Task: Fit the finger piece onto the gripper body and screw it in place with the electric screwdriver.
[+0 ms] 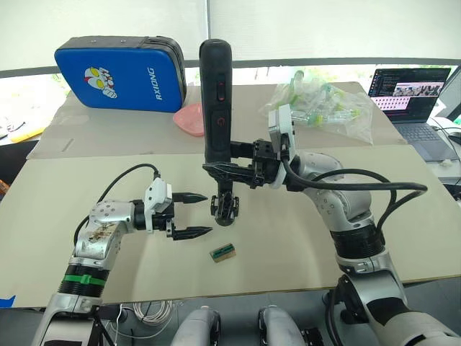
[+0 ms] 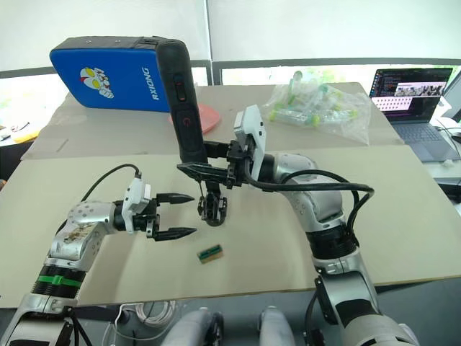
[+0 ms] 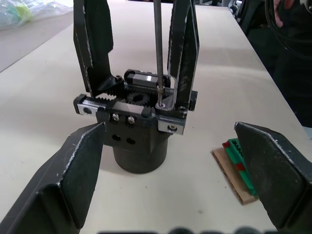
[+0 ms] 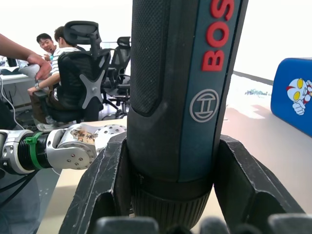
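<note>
Screwdriving is under way, we judge: our right gripper (image 1: pixel 232 170) clamps the electric screwdriver (image 1: pixel 216 97) upright so its bit meets a screw atop the gripper body (image 3: pixel 139 122), mid-table. Our left gripper (image 1: pixel 191 214) waits alongside, spread, grasping nothing.

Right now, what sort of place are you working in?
Probably an office or lab: an open laptop on the next table, swivel office chairs with people seated at desks behind, and a large window.
</note>
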{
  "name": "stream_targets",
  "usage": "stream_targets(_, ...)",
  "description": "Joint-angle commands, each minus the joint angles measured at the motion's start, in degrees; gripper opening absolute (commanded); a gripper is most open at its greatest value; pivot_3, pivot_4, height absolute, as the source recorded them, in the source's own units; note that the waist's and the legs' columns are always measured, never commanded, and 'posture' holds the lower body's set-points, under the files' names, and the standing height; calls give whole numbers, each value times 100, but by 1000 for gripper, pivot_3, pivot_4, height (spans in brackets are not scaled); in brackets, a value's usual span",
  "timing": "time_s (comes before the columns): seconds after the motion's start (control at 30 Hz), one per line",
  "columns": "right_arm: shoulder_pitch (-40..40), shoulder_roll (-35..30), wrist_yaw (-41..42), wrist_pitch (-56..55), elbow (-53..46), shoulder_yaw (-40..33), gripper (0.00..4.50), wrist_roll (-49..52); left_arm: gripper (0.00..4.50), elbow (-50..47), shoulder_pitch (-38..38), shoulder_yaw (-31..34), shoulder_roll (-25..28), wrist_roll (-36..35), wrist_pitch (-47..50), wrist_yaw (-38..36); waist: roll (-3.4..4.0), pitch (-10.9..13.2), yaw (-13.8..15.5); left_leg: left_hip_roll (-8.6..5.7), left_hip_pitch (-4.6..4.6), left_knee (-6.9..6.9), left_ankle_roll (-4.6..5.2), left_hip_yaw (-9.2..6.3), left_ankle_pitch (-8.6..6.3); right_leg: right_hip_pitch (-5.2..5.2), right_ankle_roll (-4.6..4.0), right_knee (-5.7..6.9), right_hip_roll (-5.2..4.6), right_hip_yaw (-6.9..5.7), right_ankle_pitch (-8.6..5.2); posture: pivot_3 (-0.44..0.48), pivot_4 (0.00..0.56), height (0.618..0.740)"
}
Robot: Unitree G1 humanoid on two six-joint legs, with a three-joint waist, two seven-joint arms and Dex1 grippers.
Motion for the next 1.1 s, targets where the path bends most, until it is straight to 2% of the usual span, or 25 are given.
stream_targets(0.03, -167, 29, 24, -52, -253, -174, 1958, 138, 4500, 3, 9, 60, -10, -38, -143, -28, 0, 0, 3, 0, 0, 0, 0, 0, 0, 0, 0, 0, 0, 0, 0, 0, 150, 740)
stream_targets(1.1, -128, 28, 21, -114, -190, -98, 1958, -89, 4500, 39, 46, 39, -41, -36, -213, 3, 0, 0, 0, 0, 0, 0, 0, 0, 0, 0, 0, 2, 0, -1, 0, 0, 150, 740)
